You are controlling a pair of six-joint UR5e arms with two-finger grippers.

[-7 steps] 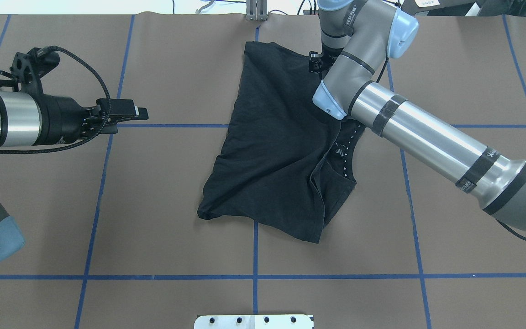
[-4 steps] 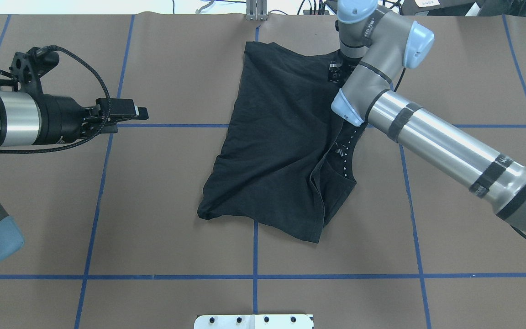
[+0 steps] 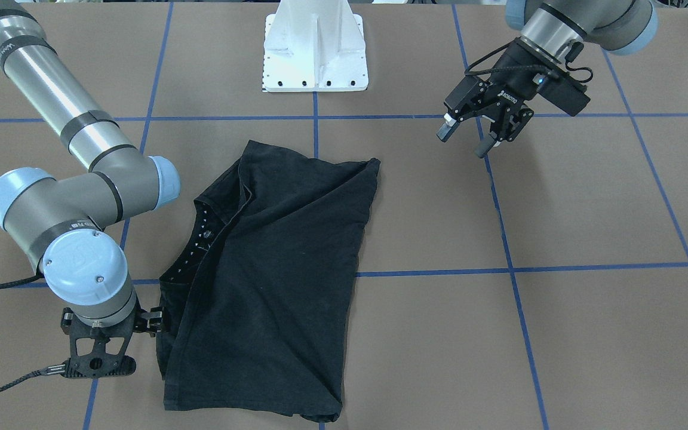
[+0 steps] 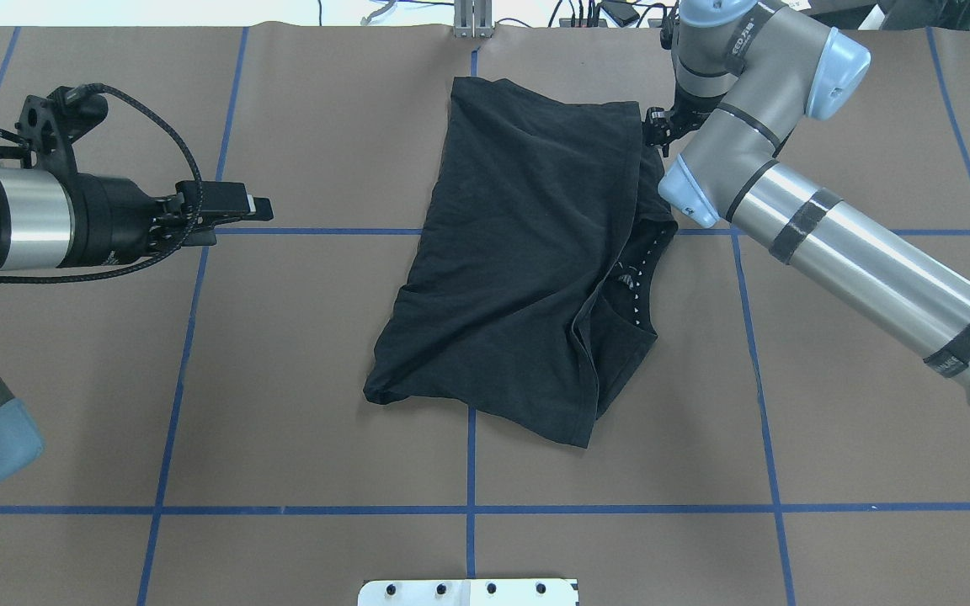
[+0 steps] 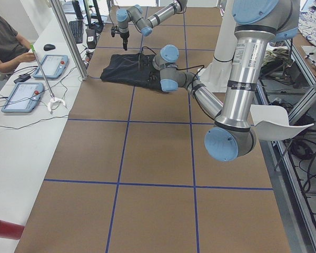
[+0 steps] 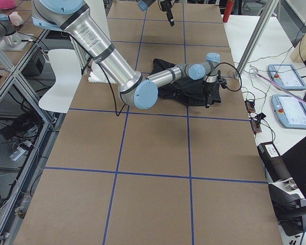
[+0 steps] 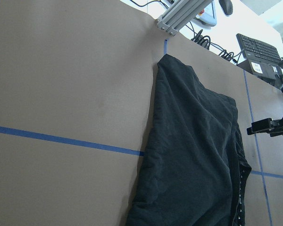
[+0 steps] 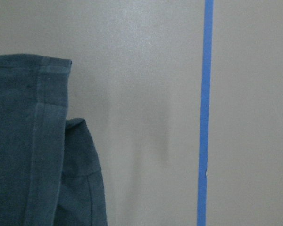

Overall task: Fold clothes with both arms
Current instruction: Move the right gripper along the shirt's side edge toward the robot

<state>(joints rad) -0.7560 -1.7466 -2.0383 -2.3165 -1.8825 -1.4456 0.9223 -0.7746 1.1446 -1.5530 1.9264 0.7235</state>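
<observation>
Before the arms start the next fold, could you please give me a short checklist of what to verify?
1. Black short-sleeved T-shirt lying flat on the brown paper-covered table: ok.
2. Fold edges aligned: not ok; the collar layer sticks out on the robot's right.
3. Jaws of the grey-and-silver left arm open and apart from the shirt: ok.
4. Jaws of the right arm open: ok.
5. Right arm's wrist beside the shirt, not over it: ok.
</observation>
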